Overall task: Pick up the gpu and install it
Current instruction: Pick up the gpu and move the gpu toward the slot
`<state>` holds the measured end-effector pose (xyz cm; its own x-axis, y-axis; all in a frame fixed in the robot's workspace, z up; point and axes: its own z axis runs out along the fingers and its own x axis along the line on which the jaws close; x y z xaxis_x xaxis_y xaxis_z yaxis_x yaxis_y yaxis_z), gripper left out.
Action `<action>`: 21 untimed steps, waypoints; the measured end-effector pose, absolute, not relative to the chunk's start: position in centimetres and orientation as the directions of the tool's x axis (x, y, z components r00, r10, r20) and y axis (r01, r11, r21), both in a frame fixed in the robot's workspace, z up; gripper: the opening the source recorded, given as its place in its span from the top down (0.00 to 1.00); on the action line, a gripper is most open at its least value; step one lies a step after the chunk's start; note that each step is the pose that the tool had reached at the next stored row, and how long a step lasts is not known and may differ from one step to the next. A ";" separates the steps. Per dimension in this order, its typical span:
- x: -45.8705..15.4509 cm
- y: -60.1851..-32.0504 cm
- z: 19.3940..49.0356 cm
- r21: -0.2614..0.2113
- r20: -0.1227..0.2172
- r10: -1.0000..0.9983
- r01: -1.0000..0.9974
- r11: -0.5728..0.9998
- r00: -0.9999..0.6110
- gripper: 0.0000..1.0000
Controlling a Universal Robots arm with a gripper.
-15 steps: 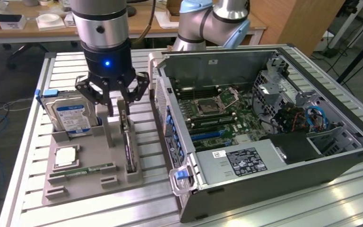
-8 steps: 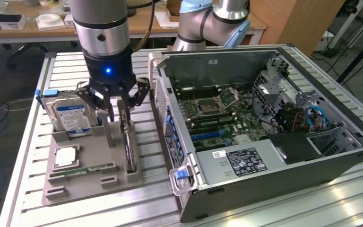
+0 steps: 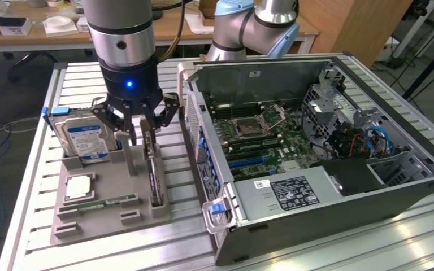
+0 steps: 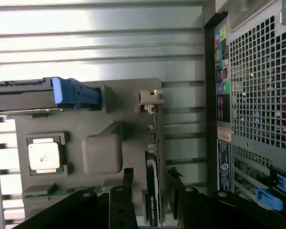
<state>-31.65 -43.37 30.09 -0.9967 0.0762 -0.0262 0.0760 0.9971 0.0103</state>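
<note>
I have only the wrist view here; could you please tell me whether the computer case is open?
Observer: Yes. The case lies on its side with the panel off, and the motherboard faces up.
Operator: Thank you. How low is the gripper over the gpu?
Observer: The gripper is open, its fingertips about level with the top edge of the gpu, one on each side. The card stands on edge in the grey tray.
Operator: Is anything behind the case?
Observer: A second robot arm with blue joints stands there.

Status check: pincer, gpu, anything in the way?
Pincer open, astride the gpu. Card on edge in gray holder, not lifted. Hard drive alongside, apart.
</note>
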 end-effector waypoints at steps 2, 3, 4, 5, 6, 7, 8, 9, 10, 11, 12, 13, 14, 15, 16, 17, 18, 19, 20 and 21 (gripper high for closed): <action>-31.7 -43.4 30.1 0.010 -0.026 0.076 0.076 0.997 -0.997 0.59; -31.7 -43.4 30.1 0.010 -0.026 0.076 0.076 0.997 -0.997 0.59; -31.7 -43.4 30.1 0.010 -0.026 0.076 0.076 0.997 -0.997 0.59; -31.6 -43.4 30.0 0.010 -0.027 0.076 0.076 0.997 -0.997 0.59; -31.7 -43.4 30.0 0.010 -0.026 0.076 0.076 0.997 -0.997 0.59; -31.6 -43.4 29.9 0.010 -0.026 0.076 0.076 0.997 -0.997 0.59; -31.6 -43.5 29.8 0.010 -0.026 0.076 0.076 0.997 -0.997 0.59; -31.6 -43.5 29.6 0.010 -0.026 0.076 0.076 0.997 -0.997 0.59; -31.6 -43.6 29.5 0.010 -0.026 0.076 0.076 0.997 -0.997 0.59; -31.6 -43.7 29.3 0.010 -0.026 0.076 0.076 0.997 -0.997 0.59; -31.5 -43.8 29.2 0.010 -0.026 0.076 0.076 0.997 -0.997 0.59; -31.5 -43.9 29.1 0.010 -0.026 0.076 0.076 0.997 -0.997 0.59; -31.4 -44.0 28.9 0.010 -0.026 0.076 0.076 0.997 -0.997 0.59; -31.4 -44.1 28.8 0.010 -0.026 0.076 0.076 0.997 -0.997 0.59; -31.3 -44.2 28.7 0.009 -0.026 0.076 0.076 0.997 -0.997 0.59; -31.3 -44.3 28.5 0.010 -0.026 0.076 0.076 0.997 -0.997 0.59; -31.2 -44.4 28.4 0.010 -0.026 0.076 0.076 0.997 -0.997 0.59; -31.2 -44.5 28.3 0.010 -0.026 0.076 0.076 0.997 -0.997 0.59; -31.2 -44.6 28.2 0.010 -0.026 0.076 0.076 0.997 -0.997 0.59; -31.2 -44.7 28.1 0.010 -0.026 0.076 0.076 0.997 -0.997 0.59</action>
